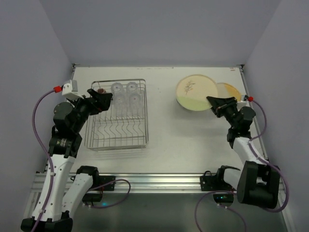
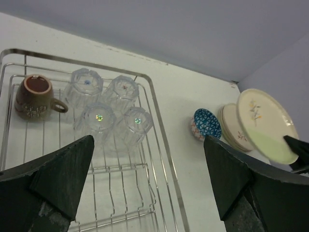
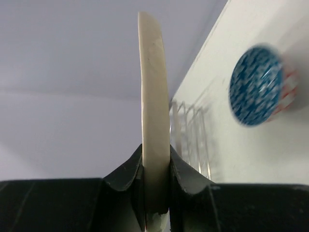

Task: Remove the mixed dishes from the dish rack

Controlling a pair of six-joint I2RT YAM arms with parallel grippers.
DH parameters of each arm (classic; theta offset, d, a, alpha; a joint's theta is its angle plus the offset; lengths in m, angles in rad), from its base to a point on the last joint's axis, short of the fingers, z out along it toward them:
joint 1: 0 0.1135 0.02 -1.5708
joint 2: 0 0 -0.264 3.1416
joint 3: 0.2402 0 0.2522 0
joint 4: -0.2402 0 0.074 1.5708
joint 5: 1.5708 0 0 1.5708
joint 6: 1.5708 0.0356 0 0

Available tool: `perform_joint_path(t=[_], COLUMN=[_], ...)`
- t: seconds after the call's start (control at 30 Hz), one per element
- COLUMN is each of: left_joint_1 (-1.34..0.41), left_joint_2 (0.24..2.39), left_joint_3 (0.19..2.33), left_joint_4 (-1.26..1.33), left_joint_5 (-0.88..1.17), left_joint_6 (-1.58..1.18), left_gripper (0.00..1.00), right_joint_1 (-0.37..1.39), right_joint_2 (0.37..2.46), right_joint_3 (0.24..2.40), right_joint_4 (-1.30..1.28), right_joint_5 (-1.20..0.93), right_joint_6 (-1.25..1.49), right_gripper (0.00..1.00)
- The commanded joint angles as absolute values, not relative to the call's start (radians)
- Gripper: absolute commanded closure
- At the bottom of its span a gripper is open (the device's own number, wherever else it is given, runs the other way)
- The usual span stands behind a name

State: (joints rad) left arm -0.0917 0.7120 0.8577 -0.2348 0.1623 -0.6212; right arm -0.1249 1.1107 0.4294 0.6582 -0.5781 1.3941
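Note:
The silver wire dish rack [image 1: 146,116] sits at the left and holds several clear glasses [image 1: 124,94] and a brown mug [image 1: 100,90] at its far end. My left gripper [image 1: 104,99] is open and empty, over the rack near the mug. Its wrist view shows the mug [image 2: 34,96], the glasses [image 2: 108,104] and the rack rim [image 2: 159,125] between its open fingers [image 2: 147,145]. My right gripper [image 1: 215,102] is shut on the rim of a cream plate [image 1: 195,92], seen edge-on in its wrist view [image 3: 154,96]. The blue-patterned bowl [image 2: 207,124] stands on the table beside it.
A stack of cream plates [image 1: 231,91] lies at the far right near the table edge, behind the held plate [image 2: 263,123]. The walls close in on three sides. The rack's near half holds only bare prongs [image 1: 116,133].

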Motion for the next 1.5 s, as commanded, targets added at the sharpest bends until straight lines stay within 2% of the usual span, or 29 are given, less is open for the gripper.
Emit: perform_joint_path(t=[0.0, 0.1, 0.17, 0.3, 0.43, 0.77, 0.87, 0.9, 0.97, 1.0, 1.1, 1.13, 1.23, 1.37, 1.47], left_joint_1=[-0.087, -0.089, -0.089, -0.09, -0.101, -0.123, -0.126, -0.126, -0.127, -0.127, -0.129, -0.13, -0.13, -0.135, -0.137], left_joint_2=[0.677, 0.657, 0.657, 0.637, 0.627, 0.627, 0.629, 0.627, 0.629, 0.627, 0.626, 0.624, 0.624, 0.623, 0.62], left_joint_3=[0.829, 0.75, 0.707, 0.672, 0.661, 0.646, 0.647, 0.647, 0.649, 0.649, 0.649, 0.649, 0.649, 0.649, 0.649], left_joint_4=[-0.373, -0.382, -0.371, -0.36, -0.35, -0.331, -0.333, -0.334, -0.336, -0.336, -0.336, -0.336, -0.337, -0.339, -0.337], left_joint_5=[0.141, 0.158, 0.225, 0.256, 0.274, 0.313, 0.31, 0.308, 0.305, 0.305, 0.304, 0.301, 0.292, 0.291, 0.291], left_joint_6=[-0.439, -0.399, -0.373, -0.351, -0.339, -0.33, -0.331, -0.331, -0.333, -0.333, -0.333, -0.333, -0.334, -0.334, -0.334], left_gripper=[0.0, 0.0, 0.0, 0.0, 0.0, 0.0, 0.0, 0.0, 0.0, 0.0, 0.0, 0.0, 0.0, 0.0, 0.0], right_joint_1=[-0.312, -0.448, -0.485, -0.506, -0.543, -0.551, -0.551, -0.551, -0.551, -0.551, -0.551, -0.551, -0.551, -0.545, -0.534], right_joint_2=[1.081, 1.173, 1.245, 1.391, 1.579, 1.732, 1.73, 1.727, 1.71, 1.695, 1.677, 1.671, 1.652, 1.637, 1.628], right_joint_3=[0.439, 0.462, 0.482, 0.595, 0.629, 0.63, 0.626, 0.623, 0.617, 0.62, 0.647, 0.647, 0.653, 0.705, 0.771], right_joint_4=[0.713, 0.719, 0.835, 0.842, 1.009, 1.057, 1.055, 1.055, 1.046, 1.01, 0.899, 0.879, 0.789, 0.651, 0.494], right_joint_5=[-0.513, -0.44, -0.448, -0.446, -0.52, -0.529, -0.525, -0.523, -0.508, -0.502, -0.485, -0.477, -0.44, -0.407, -0.376], right_joint_6=[1.398, 1.387, 1.381, 1.327, 1.353, 1.324, 1.322, 1.324, 1.315, 1.307, 1.267, 1.263, 1.243, 1.186, 1.12], right_gripper=[1.0, 1.0, 1.0, 1.0, 1.0, 1.0, 0.85, 0.74, 0.7, 0.58, 0.46, 0.35, 0.25, 0.01, 0.01])
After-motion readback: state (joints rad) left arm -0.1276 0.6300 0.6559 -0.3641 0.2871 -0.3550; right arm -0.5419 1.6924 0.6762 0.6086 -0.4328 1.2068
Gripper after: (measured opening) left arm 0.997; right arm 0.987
